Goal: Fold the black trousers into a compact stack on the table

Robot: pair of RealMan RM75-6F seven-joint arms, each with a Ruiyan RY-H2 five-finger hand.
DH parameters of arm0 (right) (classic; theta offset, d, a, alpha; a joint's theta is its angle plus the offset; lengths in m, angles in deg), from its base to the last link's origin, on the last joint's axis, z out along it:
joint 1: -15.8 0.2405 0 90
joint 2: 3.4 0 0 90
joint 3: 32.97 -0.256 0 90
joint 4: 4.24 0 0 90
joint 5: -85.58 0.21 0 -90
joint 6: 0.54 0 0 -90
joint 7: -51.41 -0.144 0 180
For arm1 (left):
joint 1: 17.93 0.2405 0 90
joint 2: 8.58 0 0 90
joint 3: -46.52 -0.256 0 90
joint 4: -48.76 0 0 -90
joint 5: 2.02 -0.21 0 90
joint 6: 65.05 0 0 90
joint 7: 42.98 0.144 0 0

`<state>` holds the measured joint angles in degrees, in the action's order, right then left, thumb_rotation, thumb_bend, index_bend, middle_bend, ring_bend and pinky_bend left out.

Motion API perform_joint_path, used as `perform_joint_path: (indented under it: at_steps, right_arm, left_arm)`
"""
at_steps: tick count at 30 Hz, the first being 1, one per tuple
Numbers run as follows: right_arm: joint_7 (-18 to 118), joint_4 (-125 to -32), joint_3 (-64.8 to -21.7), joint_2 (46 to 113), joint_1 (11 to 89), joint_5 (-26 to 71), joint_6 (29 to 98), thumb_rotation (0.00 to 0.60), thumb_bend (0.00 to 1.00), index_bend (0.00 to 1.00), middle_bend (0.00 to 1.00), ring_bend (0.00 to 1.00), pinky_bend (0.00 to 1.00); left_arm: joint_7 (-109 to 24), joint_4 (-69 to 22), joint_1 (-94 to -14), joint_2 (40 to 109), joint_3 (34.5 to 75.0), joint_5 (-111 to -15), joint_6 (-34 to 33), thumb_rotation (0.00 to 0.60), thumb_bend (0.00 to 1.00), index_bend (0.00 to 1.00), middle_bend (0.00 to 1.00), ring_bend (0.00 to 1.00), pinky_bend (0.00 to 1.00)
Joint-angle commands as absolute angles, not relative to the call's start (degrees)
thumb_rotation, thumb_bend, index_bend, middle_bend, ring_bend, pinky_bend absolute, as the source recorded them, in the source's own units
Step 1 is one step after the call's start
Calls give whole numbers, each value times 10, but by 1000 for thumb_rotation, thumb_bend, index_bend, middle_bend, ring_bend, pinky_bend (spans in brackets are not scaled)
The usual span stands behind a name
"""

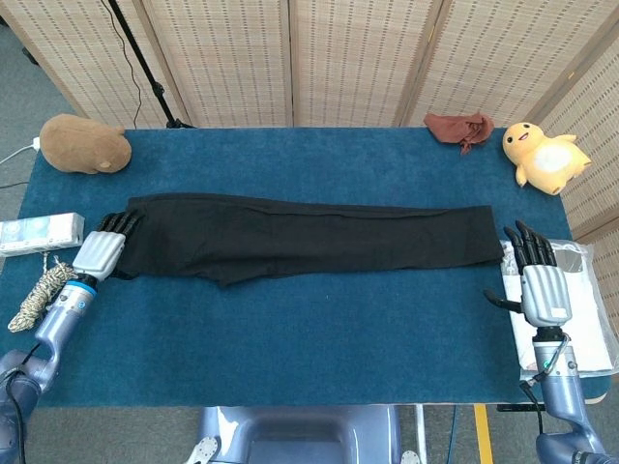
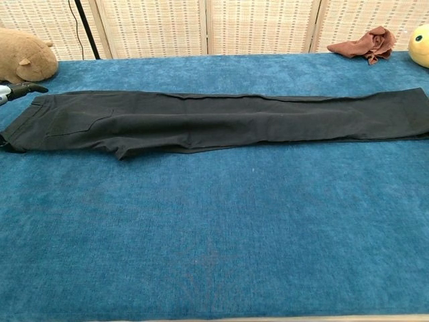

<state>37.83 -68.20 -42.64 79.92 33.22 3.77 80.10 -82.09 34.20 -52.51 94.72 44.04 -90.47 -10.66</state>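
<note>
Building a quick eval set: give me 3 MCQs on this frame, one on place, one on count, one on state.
1. Where is the red cloth?
A. far right corner, beside the yellow chick
B. on the trousers
C. near edge, centre

2. How many plush toys are on the table?
A. none
B. two
C. four

3. How do the trousers lie?
A. folded into a stack
B. hanging off the near edge
C. stretched out full length

Key:
1 A: the red cloth lies next to the chick.
2 B: the chick and a brown toy.
3 C: the trousers run folded in half lengthwise between left hand and right hand.
</note>
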Motion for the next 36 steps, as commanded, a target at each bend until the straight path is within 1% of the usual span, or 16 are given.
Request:
perform_joint_path:
  at_steps: [1, 6, 10, 16, 19, 22, 28, 32, 33, 35, 36]
  right_arm:
    - [378, -683, -426, 798, 332, 37, 800, 600, 0, 0, 0, 0, 59]
    - [375, -685, -426, 797, 331, 37, 799, 600, 0, 0, 0, 0, 59]
    - [375, -686, -427, 796, 330, 37, 801, 600, 0, 0, 0, 0, 59]
    - [374, -691, -427, 793, 328, 34, 804, 600, 0, 0, 0, 0, 60]
    - [374, -693, -427, 792, 327, 34, 805, 600, 0, 0, 0, 0, 60]
    - [373, -695, -427, 791, 327, 33, 804, 600, 0, 0, 0, 0, 61]
    - [373, -698, -427, 789, 326, 33, 803, 600, 0, 0, 0, 0, 62]
    - [372, -702, -426, 787, 325, 31, 804, 600, 0, 0, 0, 0, 62]
    - [372, -703, -426, 787, 325, 31, 804, 600, 0, 0, 0, 0, 62]
    - [373, -704, -427, 786, 325, 31, 805, 600, 0, 0, 0, 0, 62]
    - [373, -704, -427, 786, 325, 31, 805, 600, 0, 0, 0, 0, 62]
  left_arm:
    - [-827, 350, -522, 953, 436, -908, -117, 600, 51, 0, 0, 0, 42]
    - [-828, 363, -523, 963, 437, -907, -131, 600, 52, 0, 0, 0, 41]
    - [-825, 374, -524, 974, 446, -899, -130, 600, 63, 0, 0, 0, 41]
    - [-818, 386, -524, 984, 459, -888, -126, 600, 133, 0, 0, 0, 41]
    - [-818, 389, -523, 985, 466, -883, -123, 600, 192, 0, 0, 0, 41]
    - [-818, 391, -522, 985, 470, -879, -119, 600, 228, 0, 0, 0, 41]
    - [-812, 393, -522, 985, 471, -879, -125, 600, 243, 0, 0, 0, 41]
    - [-807, 395, -521, 990, 473, -878, -116, 600, 251, 2, 0, 0, 56]
    - [-805, 397, -521, 991, 475, -876, -111, 600, 254, 28, 0, 0, 74]
    - [-801, 400, -521, 993, 479, -873, -105, 600, 260, 158, 16, 5, 104]
    - [-799, 401, -521, 994, 480, -872, -103, 600, 264, 239, 39, 19, 114]
